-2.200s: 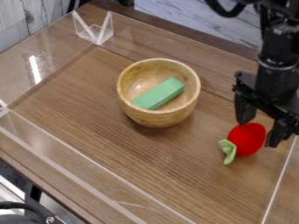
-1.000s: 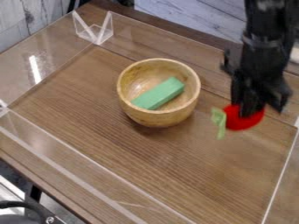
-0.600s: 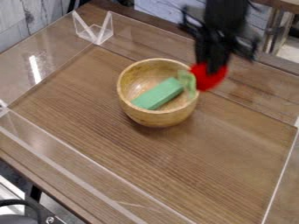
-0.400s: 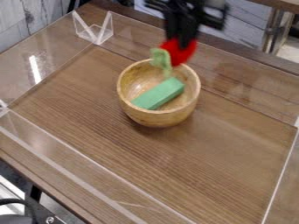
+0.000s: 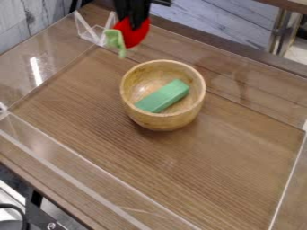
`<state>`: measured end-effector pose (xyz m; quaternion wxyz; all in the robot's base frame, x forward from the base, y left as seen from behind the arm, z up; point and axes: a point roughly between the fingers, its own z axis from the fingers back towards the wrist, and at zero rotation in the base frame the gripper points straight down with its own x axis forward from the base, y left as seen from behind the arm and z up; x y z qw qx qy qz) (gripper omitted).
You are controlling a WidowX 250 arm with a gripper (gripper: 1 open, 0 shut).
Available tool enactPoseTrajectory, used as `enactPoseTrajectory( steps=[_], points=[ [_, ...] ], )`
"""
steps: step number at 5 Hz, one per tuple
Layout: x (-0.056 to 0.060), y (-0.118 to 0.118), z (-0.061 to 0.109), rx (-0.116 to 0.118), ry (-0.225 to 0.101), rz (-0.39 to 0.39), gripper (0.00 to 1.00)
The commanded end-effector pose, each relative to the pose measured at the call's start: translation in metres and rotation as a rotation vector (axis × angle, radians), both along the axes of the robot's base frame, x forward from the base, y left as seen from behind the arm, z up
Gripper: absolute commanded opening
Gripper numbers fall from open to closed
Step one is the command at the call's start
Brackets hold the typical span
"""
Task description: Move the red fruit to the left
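The red fruit (image 5: 135, 33) hangs in the air near the top of the camera view, left of and beyond the wooden bowl, its green leaves (image 5: 115, 40) pointing down-left. My gripper (image 5: 132, 25) comes down from the top edge and is shut on the red fruit; its upper part is cut off by the frame.
A wooden bowl (image 5: 142, 117) sits mid-table with a green block (image 5: 162, 96) inside. Clear acrylic walls edge the table, with a clear stand (image 5: 93, 30) at the back left, just behind the held fruit.
The gripper has carried the red fruit up off the right side of the table, over the bowl, to the back left. The bowl and green block have stayed put.
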<state>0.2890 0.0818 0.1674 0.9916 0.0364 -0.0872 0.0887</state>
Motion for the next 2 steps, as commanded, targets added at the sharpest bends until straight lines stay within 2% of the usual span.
enactPoseTrajectory(
  steps=[1,2],
  points=[
    [0.008,0.025,0.010,0.031,-0.055,-0.028,0.00],
    [0.011,0.046,-0.001,0.042,-0.049,-0.054,0.00]
  ],
)
